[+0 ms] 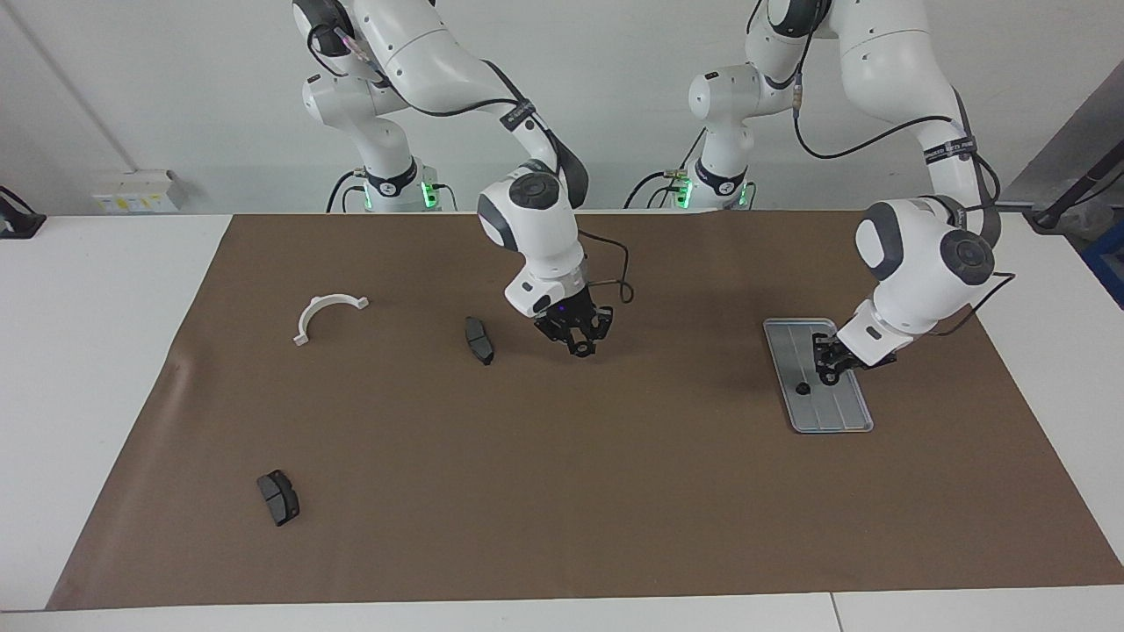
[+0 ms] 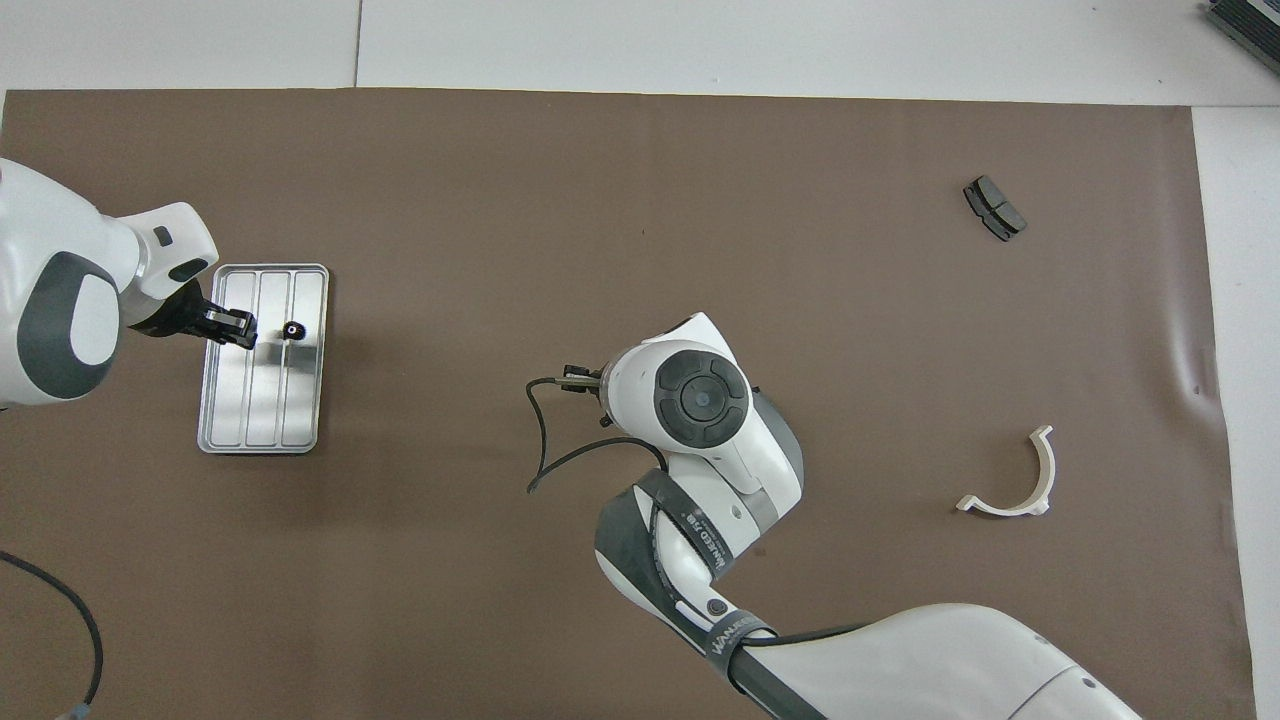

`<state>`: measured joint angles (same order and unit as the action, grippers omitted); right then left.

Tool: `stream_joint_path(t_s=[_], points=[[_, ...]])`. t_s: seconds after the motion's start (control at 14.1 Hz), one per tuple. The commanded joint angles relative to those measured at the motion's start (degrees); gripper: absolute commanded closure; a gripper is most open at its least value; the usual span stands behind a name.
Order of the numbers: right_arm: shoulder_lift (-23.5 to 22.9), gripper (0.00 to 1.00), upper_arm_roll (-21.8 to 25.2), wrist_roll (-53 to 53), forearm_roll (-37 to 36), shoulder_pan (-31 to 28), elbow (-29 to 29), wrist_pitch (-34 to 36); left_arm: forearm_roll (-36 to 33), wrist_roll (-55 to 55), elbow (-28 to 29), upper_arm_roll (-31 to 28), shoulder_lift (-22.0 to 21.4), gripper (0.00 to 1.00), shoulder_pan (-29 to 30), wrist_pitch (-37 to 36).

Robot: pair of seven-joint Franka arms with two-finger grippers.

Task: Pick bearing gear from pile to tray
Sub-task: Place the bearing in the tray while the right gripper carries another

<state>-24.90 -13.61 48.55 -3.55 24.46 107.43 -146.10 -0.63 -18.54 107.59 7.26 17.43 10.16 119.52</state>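
Observation:
The silver tray (image 1: 836,414) lies toward the left arm's end of the table and also shows in the overhead view (image 2: 260,410). One small black ring (image 1: 802,387) lies in it (image 2: 292,329). My left gripper (image 1: 828,376) hangs low over the tray, beside the ring and apart from it (image 2: 236,330). My right gripper (image 1: 581,348) is low over the brown mat near the table's middle, beside a dark brake pad (image 1: 479,340). In the overhead view the right wrist (image 2: 700,395) hides that gripper and pad. No other rings show.
A white curved bracket (image 1: 327,314) lies toward the right arm's end (image 2: 1010,482). A second dark brake pad (image 1: 278,497) lies farther from the robots at that end (image 2: 994,207). A brown mat (image 1: 562,491) covers the table.

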Motion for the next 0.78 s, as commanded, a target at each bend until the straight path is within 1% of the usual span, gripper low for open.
stream_joint_path(t_s=[0.0, 0.07, 0.14, 0.21, 0.28, 0.5, 0.57, 0.64, 0.71], points=[[-1.29, 0.9, 0.07, 3.65, -4.09, -0.12, -0.38, -1.56, 0.72, -2.38, 9.72, 0.39, -4.42, 0.82, 1.36, 8.86], [-1.64, 0.74, 0.16, 3.74, -4.18, -0.03, -0.12, -1.74, 0.72, -2.21, 10.87, 0.39, -4.68, 0.72, 1.36, 10.2], [-1.9, 0.63, 0.16, 3.74, -4.27, -0.03, -0.12, -1.74, 0.72, -1.86, 10.88, 0.39, -4.77, 0.66, 1.36, 9.77], [-1.9, 0.35, 0.16, 3.74, -4.18, -0.03, -0.12, -1.65, 0.72, -1.86, 10.88, 0.39, -4.86, 0.53, 1.18, 9.68], [-1.9, 0.0, 0.16, 4.27, -4.27, -0.03, -0.12, -1.56, 0.72, -1.86, 10.88, 0.39, -4.77, 0.44, 1.01, 9.6], [-1.38, 0.0, 0.51, 5.41, -4.88, -0.46, -0.47, -1.21, 0.72, -1.59, 10.36, 0.39, -4.86, 0.24, 0.22, 9.16], [-0.07, 0.0, 0.77, 5.24, -5.58, -1.25, -0.47, -0.69, 0.72, -1.07, 9.92, 0.48, -4.86, 0.24, 0.13, 8.72], [1.59, 0.0, 0.86, 4.98, -6.2, -2.65, -0.47, 0.45, 0.72, 2.07, 9.13, 0.91, -5.12, 0.26, -0.05, 8.02], [3.0, 0.0, 0.86, 4.37, -6.9, -4.4, -0.47, 1.94, 0.63, 6.54, 7.99, 1.0, -5.21, 0.28, -1.88, 7.06]])
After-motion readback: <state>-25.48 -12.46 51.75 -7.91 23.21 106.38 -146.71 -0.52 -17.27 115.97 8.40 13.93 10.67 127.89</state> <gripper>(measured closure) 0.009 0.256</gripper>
